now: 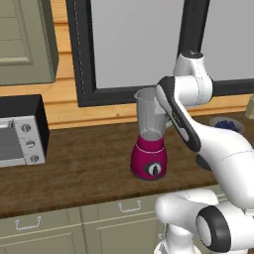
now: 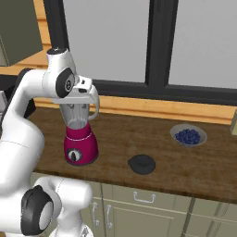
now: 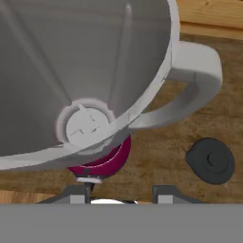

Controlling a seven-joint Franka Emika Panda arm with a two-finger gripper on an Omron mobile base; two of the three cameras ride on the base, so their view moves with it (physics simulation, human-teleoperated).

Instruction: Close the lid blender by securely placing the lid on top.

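Item: blender (image 2: 79,134), magenta rounded base with black round dial, carrying a tall clear grey jar with a side handle. Stands upright on the dark brown wooden surface (image 2: 185,166), toward its left part in the right base view. Jar mouth uncovered; in the hand view the jar interior and pale round blade hub show from above, handle out to the right.

Item: lid (image 2: 141,164), small near-black round flat cap. Lies flat on the surface, well apart from the blender, to its right and nearer the front edge in the right base view. In the hand view it sits at lower right (image 3: 210,160), beyond the jar handle, touching nothing else.

Item: end effector (image 3: 122,195), two small dark fingertips, at the bottom of the hand view. Fingers spread apart, nothing between them. Positioned above the open jar, looking down into it. In the base views the white arm's wrist hangs at the jar rim.

Item: bowl of blueberries (image 2: 188,135), shallow grey dish with dark blue fruit, right part of the surface, behind the lid.

Item: silver-and-black toaster oven (image 1: 20,131), left end of the surface in the left base view, three round knobs on its front.

Item: window, dark-framed, behind the surface.
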